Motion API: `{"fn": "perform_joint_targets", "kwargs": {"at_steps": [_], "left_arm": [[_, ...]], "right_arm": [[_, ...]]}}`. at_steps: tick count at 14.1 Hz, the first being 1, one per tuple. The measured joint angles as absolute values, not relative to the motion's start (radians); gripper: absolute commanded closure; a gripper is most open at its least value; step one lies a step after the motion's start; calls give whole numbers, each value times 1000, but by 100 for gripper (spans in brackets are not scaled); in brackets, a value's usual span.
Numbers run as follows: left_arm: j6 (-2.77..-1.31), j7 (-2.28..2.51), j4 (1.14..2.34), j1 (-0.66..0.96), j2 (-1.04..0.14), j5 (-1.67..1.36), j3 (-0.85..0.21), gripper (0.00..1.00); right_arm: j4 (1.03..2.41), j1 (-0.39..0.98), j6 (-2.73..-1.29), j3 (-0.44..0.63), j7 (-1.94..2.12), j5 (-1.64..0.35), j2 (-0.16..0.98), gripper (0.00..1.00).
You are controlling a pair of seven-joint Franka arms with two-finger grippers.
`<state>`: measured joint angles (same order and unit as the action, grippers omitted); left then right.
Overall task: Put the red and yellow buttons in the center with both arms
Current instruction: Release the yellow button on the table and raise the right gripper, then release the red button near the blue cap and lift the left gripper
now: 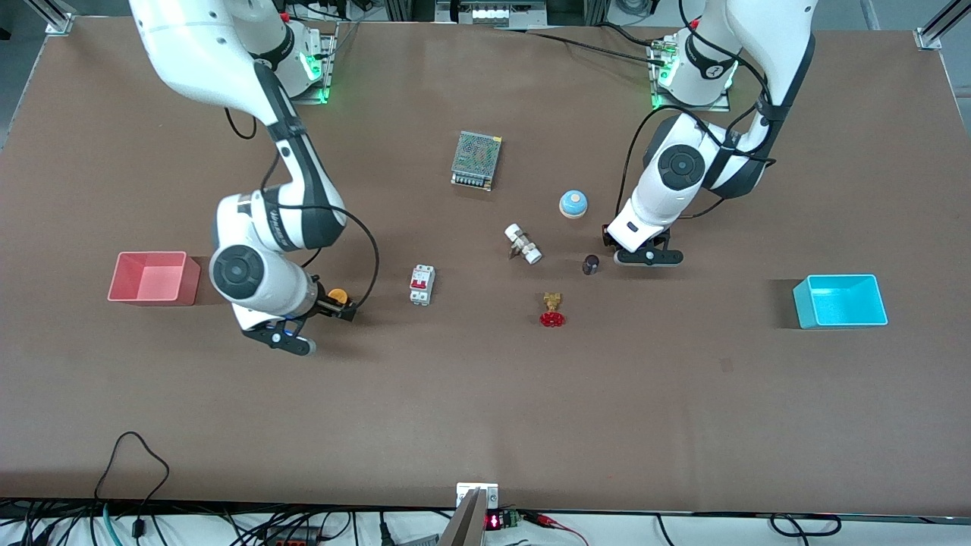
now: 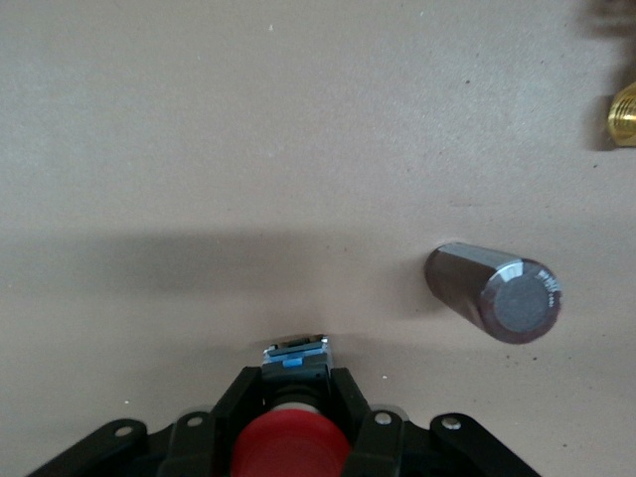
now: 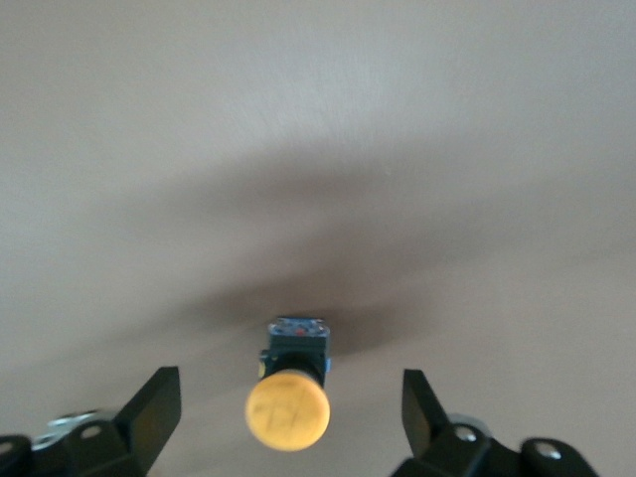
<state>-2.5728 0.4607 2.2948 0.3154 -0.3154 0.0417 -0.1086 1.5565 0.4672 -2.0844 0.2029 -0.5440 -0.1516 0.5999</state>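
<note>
Red button (image 2: 293,445) clamped between my left gripper's (image 2: 295,412) fingers, low over tabletop (image 1: 485,394) just beside dark cylinder (image 2: 497,295). Yellow button (image 3: 288,407) lies on table between my right gripper's (image 3: 288,412) spread fingers, untouched, near red bin (image 1: 152,277).

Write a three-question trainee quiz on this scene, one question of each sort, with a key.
1. True or false: the left gripper is shut on the red button.
2. The right gripper has its fingers: A) clamped on the yellow button; B) spread apart on either side of it; C) over the pink bin.
3. Fill in: the brass valve with the red handwheel lies ____ the front camera than the blue dome.

Key: 1 true; 2 B; 3 nearer to.
</note>
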Motion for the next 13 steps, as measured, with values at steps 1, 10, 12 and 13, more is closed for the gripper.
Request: {"fn": "perform_joint_targets", "kwargs": {"at_steps": [1,10,12,13], "left_arm": [[-2573,461,2296,316,-317,42,-109,17],[-2586,441,2289,315,-306,43,-108,0],[-2587,364,2274,301,-282,43,-100,0],[-2587,300,2257,269,-269,43,-98,0]], "right_arm": [[1549,460,-2057,211,-540,-152,559,0],[1530,367,-1706,226,-321,-81,208,0],[1525,347,-1680,241,-262,-67,170,0],[1524,326,-1674,253,-242,-62,161,0]]}}
